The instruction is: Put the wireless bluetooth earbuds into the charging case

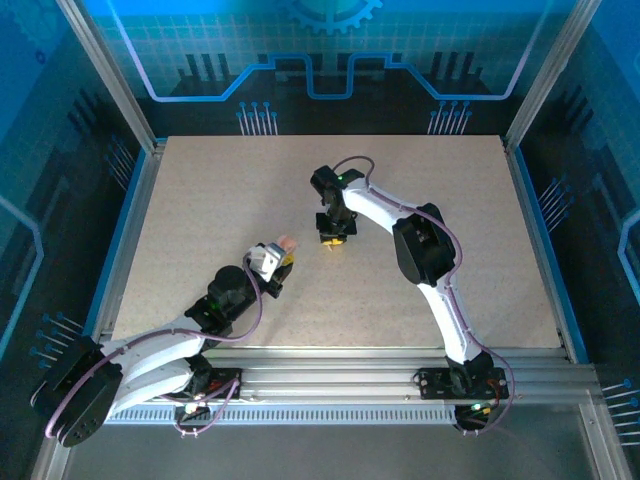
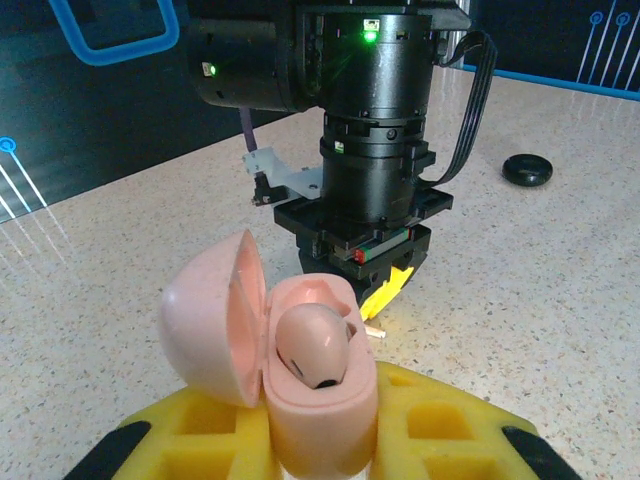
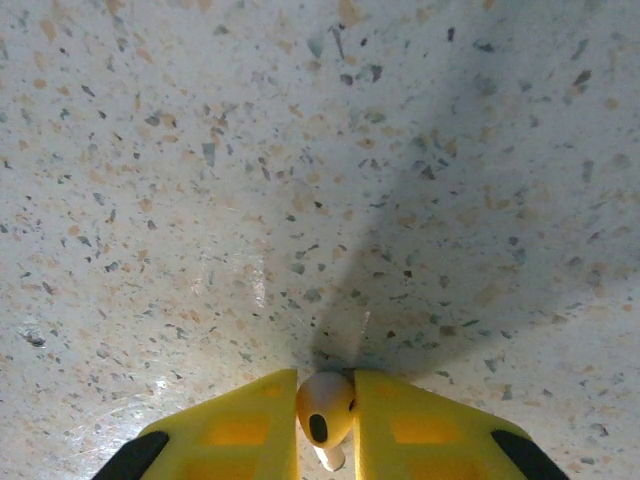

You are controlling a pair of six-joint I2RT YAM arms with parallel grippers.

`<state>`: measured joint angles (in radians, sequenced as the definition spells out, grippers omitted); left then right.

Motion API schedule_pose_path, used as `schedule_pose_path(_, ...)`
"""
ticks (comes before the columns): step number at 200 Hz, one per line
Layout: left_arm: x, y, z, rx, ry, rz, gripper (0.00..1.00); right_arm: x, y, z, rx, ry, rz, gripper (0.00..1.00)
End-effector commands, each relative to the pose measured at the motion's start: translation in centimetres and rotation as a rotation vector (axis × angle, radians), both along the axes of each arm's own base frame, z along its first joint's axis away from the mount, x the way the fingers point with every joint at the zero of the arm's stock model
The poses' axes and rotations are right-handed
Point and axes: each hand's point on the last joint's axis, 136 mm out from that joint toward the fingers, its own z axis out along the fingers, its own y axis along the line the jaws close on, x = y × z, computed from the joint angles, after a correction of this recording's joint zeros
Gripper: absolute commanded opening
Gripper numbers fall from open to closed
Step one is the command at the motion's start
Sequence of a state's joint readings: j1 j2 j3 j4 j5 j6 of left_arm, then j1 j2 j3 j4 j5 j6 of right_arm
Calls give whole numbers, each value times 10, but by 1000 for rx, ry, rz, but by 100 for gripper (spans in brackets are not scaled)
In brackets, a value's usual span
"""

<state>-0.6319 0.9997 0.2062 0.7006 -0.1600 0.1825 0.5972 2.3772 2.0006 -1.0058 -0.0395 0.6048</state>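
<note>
My left gripper [image 2: 322, 450] is shut on the pink charging case [image 2: 318, 415], holding it upright with its lid [image 2: 205, 320] swung open to the left. One pale pink earbud [image 2: 312, 345] sits in a well of the case; the well behind it looks empty. Just beyond the case, my right gripper [image 1: 333, 238] points straight down at the table. Its yellow fingers [image 3: 240, 432] are pressed on both sides of a second pale earbud [image 3: 324, 408], down at the table surface. That earbud's white stem tip [image 2: 372, 330] pokes out under the right fingers.
A round black case [image 2: 527, 169] lies shut on the speckled table [image 1: 200, 200], well behind the right gripper. The two grippers stand close together near the table's middle, with open tabletop all around them.
</note>
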Motion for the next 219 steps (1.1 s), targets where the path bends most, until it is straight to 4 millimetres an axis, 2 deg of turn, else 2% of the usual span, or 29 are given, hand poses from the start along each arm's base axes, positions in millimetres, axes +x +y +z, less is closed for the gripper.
schedule_pose_path(1, 2, -3, 6, -23, -2, -8, 16, -6, -4, -5, -46, 5, 17, 16)
schedule_pose_path(19, 2, -5, 3, -15, 5, -22, 16, -3, -4, 5, -29, -35, 12, 15)
schedule_pose_path(24, 2, -6, 3, -14, 6, -27, 16, -3, -6, 3, -31, -38, 8, 15)
schedule_pose_path(28, 3, -7, 3, -14, 6, -29, 16, -2, -5, 14, -14, -64, 5, 15)
schedule_pose_path(60, 4, -14, -4, -12, 22, -55, 16, -2, -6, 39, 55, -160, -22, 15)
schedule_pose_path(102, 11, -33, -8, -38, 21, -118, 16, -8, -14, 75, 149, -311, -64, 15)
schedule_pose_path(163, 20, -67, 2, -90, -38, -218, 15, -23, -24, 138, 318, -552, -88, 16)
schedule_pose_path(190, 22, -80, 7, -99, -59, -244, 15, -30, -23, 168, 395, -660, -83, 16)
schedule_pose_path(219, 23, -89, 14, -115, -76, -258, 15, -37, -21, 191, 459, -739, -71, 17)
